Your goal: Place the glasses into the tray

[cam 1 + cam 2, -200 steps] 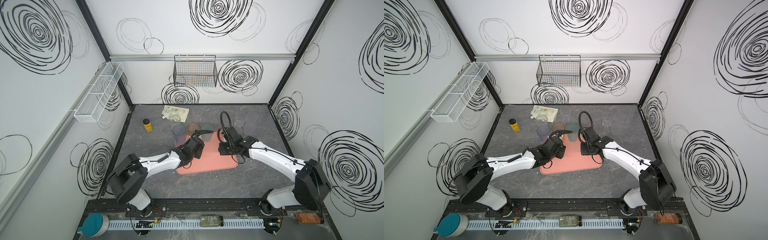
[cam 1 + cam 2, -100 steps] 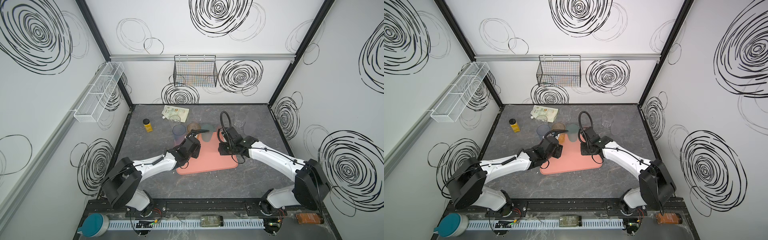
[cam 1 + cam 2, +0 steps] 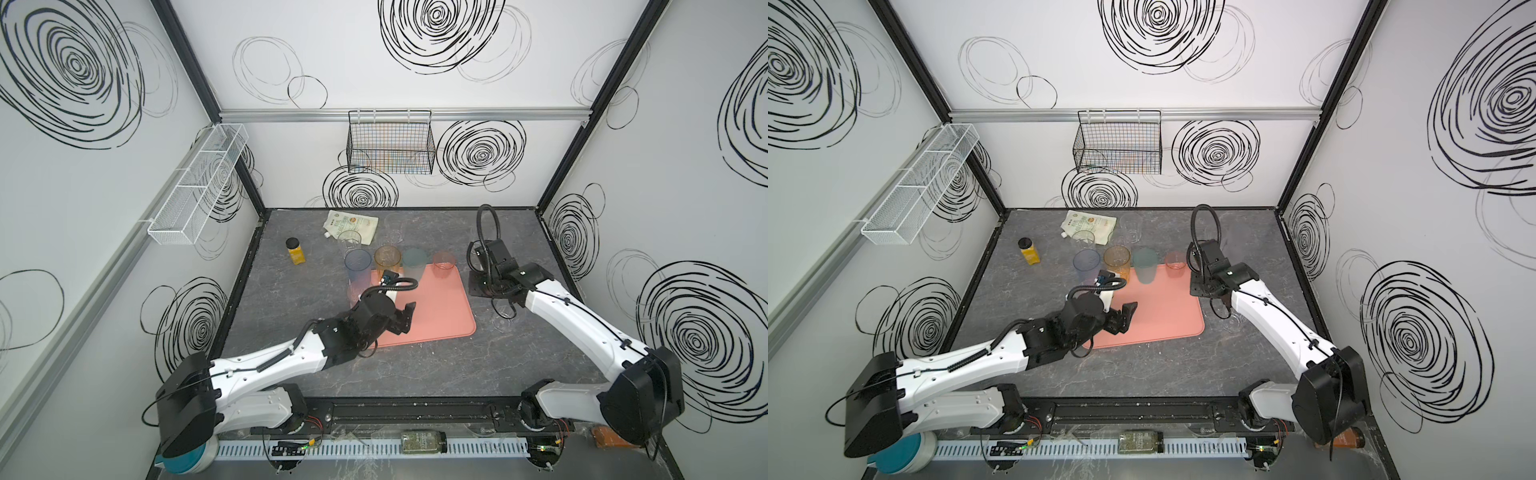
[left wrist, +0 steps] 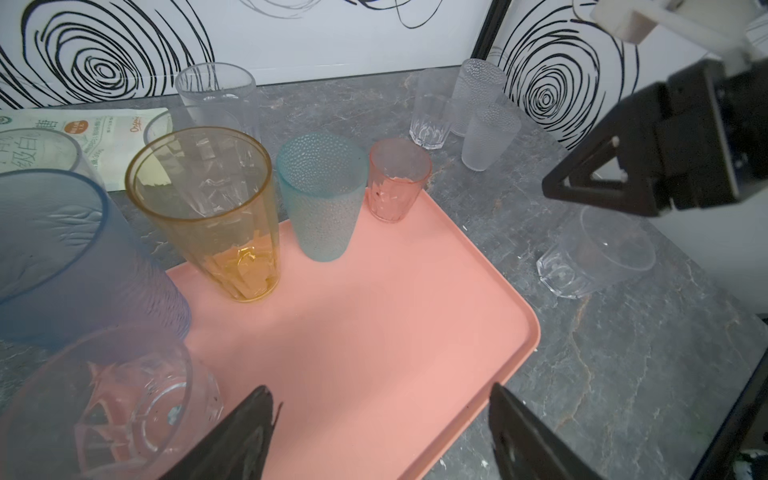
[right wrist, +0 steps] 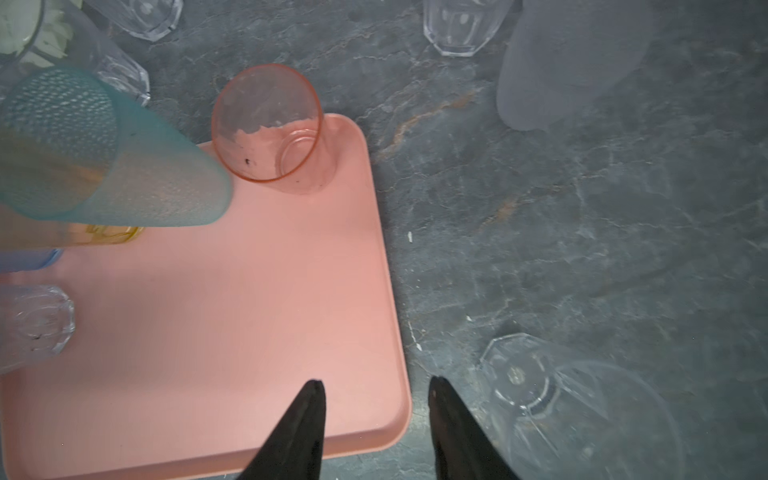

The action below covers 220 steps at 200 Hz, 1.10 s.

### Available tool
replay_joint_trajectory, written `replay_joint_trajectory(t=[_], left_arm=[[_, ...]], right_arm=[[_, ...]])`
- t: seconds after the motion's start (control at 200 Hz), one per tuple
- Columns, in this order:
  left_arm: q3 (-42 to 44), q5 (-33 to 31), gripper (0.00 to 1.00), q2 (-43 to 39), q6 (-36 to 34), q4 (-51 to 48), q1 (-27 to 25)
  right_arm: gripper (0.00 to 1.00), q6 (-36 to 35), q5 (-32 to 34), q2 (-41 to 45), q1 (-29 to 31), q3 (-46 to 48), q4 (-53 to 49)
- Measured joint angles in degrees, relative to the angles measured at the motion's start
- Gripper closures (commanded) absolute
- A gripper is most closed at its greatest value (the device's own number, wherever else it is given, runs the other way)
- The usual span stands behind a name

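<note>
The salmon-pink tray [image 3: 440, 316] [image 3: 1167, 320] lies mid-table. Along its far edge stand four of the glasses: blue [image 3: 357, 262], amber [image 3: 387, 257], teal [image 3: 414, 259] and pink [image 3: 444, 264]. A short clear faceted glass [image 4: 124, 407] stands on the tray beside my left gripper's finger. My left gripper [image 3: 405, 320] [image 4: 379, 390] hovers open over the tray's left half, nothing between its fingers. My right gripper [image 3: 482, 286] [image 5: 375, 381] is open and empty over the tray's right edge. Another short clear glass [image 5: 540, 399] [image 4: 594, 253] sits on the table beside it.
Several clear and frosted glasses [image 4: 478, 104] stand on the grey table behind the tray. A yellow black-capped bottle [image 3: 296, 251] and a white pouch [image 3: 351, 224] lie at the back left. A wire basket [image 3: 390, 145] hangs on the back wall.
My left gripper has drawn back toward the table's front and its jaws stand wider. My right gripper has shifted right, from over the tray to its right edge.
</note>
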<state>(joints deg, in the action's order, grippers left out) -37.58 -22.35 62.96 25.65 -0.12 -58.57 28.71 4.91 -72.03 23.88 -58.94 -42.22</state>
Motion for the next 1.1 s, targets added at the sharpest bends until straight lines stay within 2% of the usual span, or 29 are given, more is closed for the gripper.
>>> replay_joint_trajectory(t=[0.1, 0.29, 0.355, 0.435, 0.67, 0.926, 1.101], left_arm=[[4.2, -4.31, 0.07, -4.68, 1.57, -1.51, -2.89], [9.35, -10.88, 0.04, -13.38, 2.62, -4.59, -2.27], [10.56, -11.45, 0.04, -15.89, 2.73, -4.85, -0.79], [11.52, -11.37, 0.04, -17.7, 2.95, -5.01, 1.68], [13.4, -9.88, 0.03, -18.4, 3.37, -5.03, 5.97], [15.39, -9.2, 0.03, -19.41, 3.5, -5.7, 7.82], [15.63, -9.2, 0.04, -20.55, 3.65, -5.79, 8.11]], right_arm=[[0.59, 0.2, 2.12, 3.19, -1.29, 3.04, -1.53], [0.63, 0.83, 3.54, 6.34, -4.0, 9.29, -2.56], [0.64, 0.83, 3.76, 6.25, -4.79, 10.16, -2.45], [0.7, 0.63, 3.82, 5.84, -5.9, 11.26, -1.79], [0.81, 0.37, 1.99, 0.09, -8.17, 12.57, 1.97], [0.77, 0.09, 1.18, -2.12, -8.66, 13.29, 3.5], [0.65, -0.83, 1.36, 1.64, -8.68, 8.9, 1.11]])
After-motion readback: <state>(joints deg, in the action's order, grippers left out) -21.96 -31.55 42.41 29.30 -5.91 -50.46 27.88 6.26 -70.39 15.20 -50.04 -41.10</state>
